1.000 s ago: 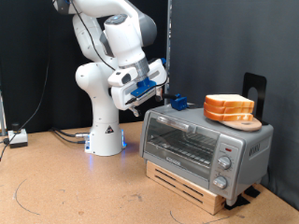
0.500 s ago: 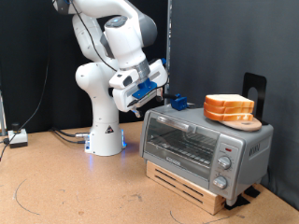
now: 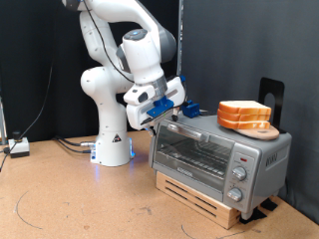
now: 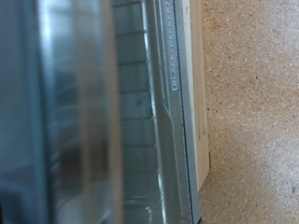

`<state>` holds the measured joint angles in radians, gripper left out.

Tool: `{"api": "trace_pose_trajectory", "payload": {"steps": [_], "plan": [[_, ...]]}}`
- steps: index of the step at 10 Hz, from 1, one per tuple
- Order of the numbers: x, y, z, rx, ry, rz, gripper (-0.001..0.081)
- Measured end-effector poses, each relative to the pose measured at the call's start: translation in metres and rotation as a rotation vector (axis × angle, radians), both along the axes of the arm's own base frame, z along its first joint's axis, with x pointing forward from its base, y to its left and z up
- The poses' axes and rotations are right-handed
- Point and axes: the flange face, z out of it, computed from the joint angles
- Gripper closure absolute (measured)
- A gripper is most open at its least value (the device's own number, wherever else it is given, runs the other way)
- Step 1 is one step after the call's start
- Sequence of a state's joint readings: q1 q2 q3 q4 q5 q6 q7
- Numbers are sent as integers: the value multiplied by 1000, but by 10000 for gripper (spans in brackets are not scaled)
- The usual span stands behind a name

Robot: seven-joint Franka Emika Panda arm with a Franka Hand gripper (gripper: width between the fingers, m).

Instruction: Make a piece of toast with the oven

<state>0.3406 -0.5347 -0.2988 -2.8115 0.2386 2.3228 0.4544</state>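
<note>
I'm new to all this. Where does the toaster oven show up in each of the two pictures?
Exterior view: the oven sits at the exterior view's right on a wooden base, door shut, bread slices on top; the end effector hangs by its upper corner.
Wrist view: the oven fills most of the picture, seen close up and blurred.
Shared landmark: the glass door with the wire rack behind it.

There was one boxy silver-grey toaster oven (image 3: pixel 219 151) with a glass door, bearing two round knobs (image 3: pixel 240 171) in a column. One round wooden board (image 3: pixel 249 128) carried one stack of pale, tan-crusted bread slices (image 3: pixel 244 113), their number unclear. One white robot arm (image 3: pixel 120 60) stood nearby.
</note>
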Motion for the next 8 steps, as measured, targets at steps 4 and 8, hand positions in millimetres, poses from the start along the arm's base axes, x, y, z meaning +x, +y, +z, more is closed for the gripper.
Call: {"api": "trace_pose_trajectory", "payload": {"steps": [4, 8], "plan": [[11, -16, -8, -24, 7, -45, -3], [25, -58, -18, -87, -15, -117, -3]]}}
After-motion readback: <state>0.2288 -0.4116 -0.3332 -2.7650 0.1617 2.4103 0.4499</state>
